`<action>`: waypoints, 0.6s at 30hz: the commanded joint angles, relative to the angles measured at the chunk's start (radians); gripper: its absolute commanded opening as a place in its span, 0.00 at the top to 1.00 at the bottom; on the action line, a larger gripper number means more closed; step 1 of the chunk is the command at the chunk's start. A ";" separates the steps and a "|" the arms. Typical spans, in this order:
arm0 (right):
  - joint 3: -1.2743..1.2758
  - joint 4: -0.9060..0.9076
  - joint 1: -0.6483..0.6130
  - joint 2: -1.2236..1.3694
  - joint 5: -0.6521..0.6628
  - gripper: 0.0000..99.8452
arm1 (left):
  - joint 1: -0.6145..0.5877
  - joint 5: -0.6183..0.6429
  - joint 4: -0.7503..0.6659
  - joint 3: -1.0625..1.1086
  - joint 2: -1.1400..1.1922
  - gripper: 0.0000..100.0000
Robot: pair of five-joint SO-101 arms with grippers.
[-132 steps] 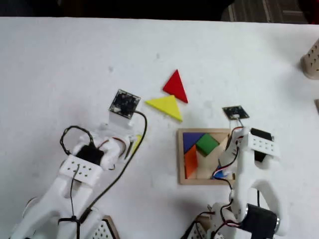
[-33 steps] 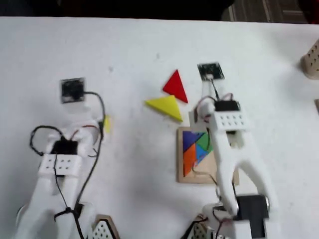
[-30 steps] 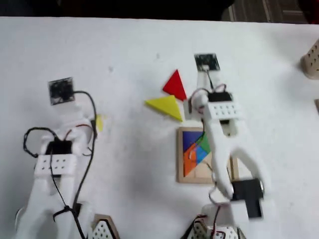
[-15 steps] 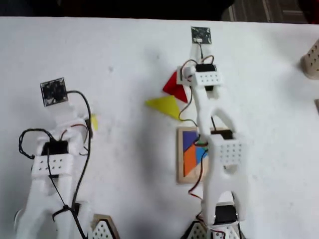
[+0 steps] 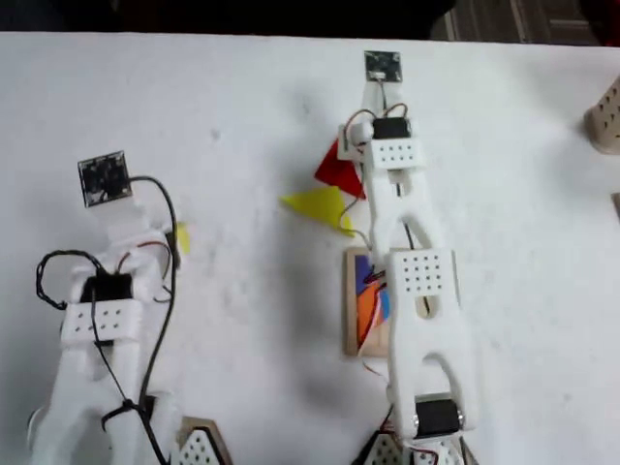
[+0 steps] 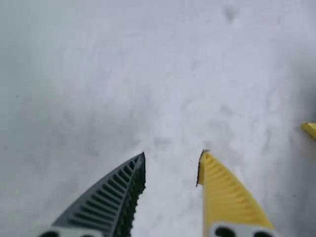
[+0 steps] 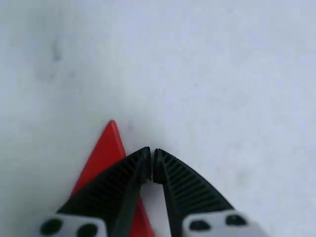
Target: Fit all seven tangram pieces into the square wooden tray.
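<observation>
The white desk (image 5: 194, 116) carries everything; the right arm (image 5: 421, 291), stretched far forward, lies over most of the square wooden tray (image 5: 349, 325), so that only the tray's side toward the left arm shows; the left arm (image 5: 97, 339) stands well apart from the tray, over bare desk; in the uncovered strip of the tray an orange piece (image 5: 366, 308) sits with a sliver of a blue piece (image 5: 385, 304) beside it, and how the other pieces lie under the arm I cannot tell; outside the tray, just beyond its far corner, lies the yellow triangle (image 5: 318, 205), and past that, nearly touching it, the red triangle (image 5: 334, 170), partly under the right wrist; the right hand (image 7: 152, 160) hangs over the red triangle's edge, near one of its points, its two black ribbed fingers (image 7: 187, 190) drawn together to a thin slit with nothing between them; the left hand (image 6: 170, 165) points at bare desk, its grey and yellow fingers parted with a plain gap and empty; a pale wooden block with holes (image 5: 605, 114) stands at the desk's far right edge.
</observation>
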 commanded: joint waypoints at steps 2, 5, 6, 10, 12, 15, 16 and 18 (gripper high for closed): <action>-0.163 0.252 -0.113 0.033 0.086 0.98 | -0.010 0.009 -0.023 -0.034 -0.031 0.80; -0.244 0.386 -0.162 0.067 0.133 0.98 | -0.010 0.009 -0.023 -0.032 -0.031 0.80; -0.279 0.427 -0.173 0.076 0.140 0.98 | -0.010 0.009 -0.023 -0.032 -0.031 0.80; -0.298 0.444 -0.177 0.104 0.138 0.98 | -0.010 0.008 -0.021 -0.032 -0.031 0.80; -0.295 0.447 -0.174 0.102 0.140 0.98 | -0.010 0.008 -0.021 -0.032 -0.031 0.80; -0.293 0.450 -0.180 0.102 0.140 0.98 | -0.010 0.008 -0.021 -0.032 -0.031 0.80; -0.293 0.453 -0.183 0.102 0.140 0.98 | -0.010 0.008 -0.023 -0.032 -0.031 0.80; -0.290 0.456 -0.188 0.102 0.140 0.98 | -0.010 0.008 -0.023 -0.032 -0.031 0.80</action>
